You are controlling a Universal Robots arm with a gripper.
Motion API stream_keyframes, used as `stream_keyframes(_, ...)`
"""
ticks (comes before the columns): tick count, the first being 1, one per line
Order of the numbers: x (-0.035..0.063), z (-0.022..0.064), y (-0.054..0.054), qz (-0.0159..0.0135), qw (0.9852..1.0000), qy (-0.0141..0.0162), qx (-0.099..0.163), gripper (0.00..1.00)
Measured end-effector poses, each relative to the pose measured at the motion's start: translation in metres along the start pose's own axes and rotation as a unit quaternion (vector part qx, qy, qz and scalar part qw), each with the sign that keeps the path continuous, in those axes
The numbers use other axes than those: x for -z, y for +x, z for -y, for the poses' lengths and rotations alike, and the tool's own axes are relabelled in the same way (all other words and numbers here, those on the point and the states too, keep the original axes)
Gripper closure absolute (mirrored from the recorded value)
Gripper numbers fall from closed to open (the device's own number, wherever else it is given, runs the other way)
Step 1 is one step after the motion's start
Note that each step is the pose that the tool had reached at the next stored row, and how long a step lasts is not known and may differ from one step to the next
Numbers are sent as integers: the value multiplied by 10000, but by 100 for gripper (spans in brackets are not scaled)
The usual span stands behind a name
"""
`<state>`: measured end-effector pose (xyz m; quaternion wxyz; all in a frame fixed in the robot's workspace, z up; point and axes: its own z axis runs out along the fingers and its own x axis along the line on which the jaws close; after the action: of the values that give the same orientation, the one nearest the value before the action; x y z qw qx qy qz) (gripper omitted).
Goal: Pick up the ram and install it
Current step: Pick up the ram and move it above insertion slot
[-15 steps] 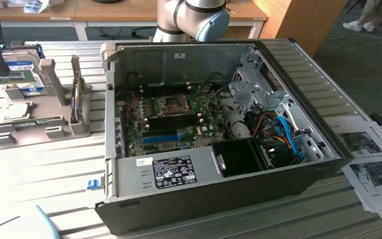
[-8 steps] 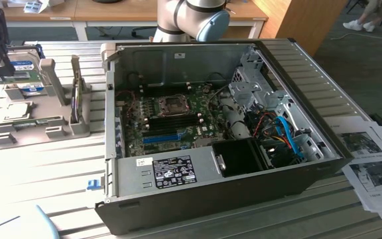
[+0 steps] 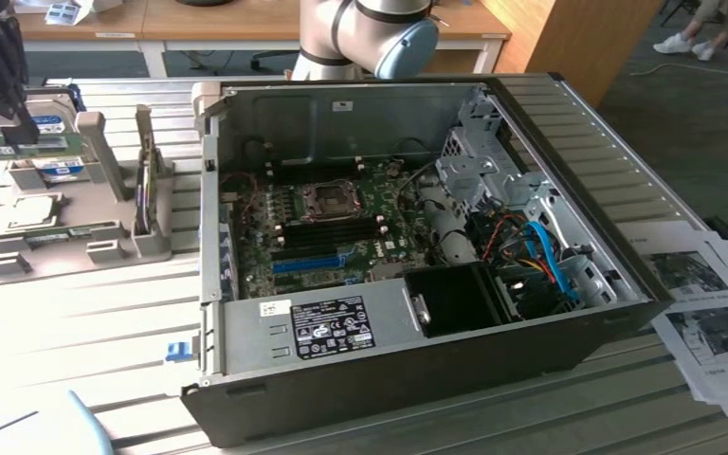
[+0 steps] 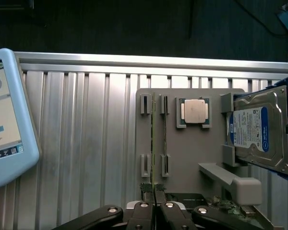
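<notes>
Wrist view: the gripper [image 4: 153, 194] is clamping the ram [image 4: 152, 139]. The fingers [image 4: 145, 211] are sitting nearly together with just the thin board between them. The ram is showing edge-on as a thin green line, running out from the fingertips over the grey fixture [image 4: 182, 158], between two pairs of slot clips. Its lower edge is hanging clear of the fixture. The fingers are hiding the stretch of ram they grip.

Exterior view: the gripper is hanging over the fixture at the far corner of the table [image 3: 99, 322], on the exterior view's left, and the frame is cutting most of it off.

Around: a CPU [image 4: 194, 111] is lying on the fixture just beside the ram. A hard drive [image 4: 259, 132] is standing at the fixture's edge, partly cut off. A tablet [image 4: 5, 120] is lying on the table, apart from the fixture and also cut off. The open PC case [image 3: 402, 351] is occupying the table's middle, with its motherboard [image 3: 326, 227] facing up. Its near wall is standing between gripper and board. Papers [image 3: 705, 284] are lying at the table's edge on the exterior view's right. The arm [image 3: 364, 33] is rising behind the case.
</notes>
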<state>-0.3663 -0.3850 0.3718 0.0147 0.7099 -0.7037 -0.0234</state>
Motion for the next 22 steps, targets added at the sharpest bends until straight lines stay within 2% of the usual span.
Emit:
stream_keyframes(2,1,24,0,0,10000,0,0,89)
stream_keyframes(3,5,94,1,0,10000,0,0,89)
stream_keyframes(5,9,164,2,0,10000,0,1,89)
stream_keyframes(22,18,331,3,0,10000,0,0,89)
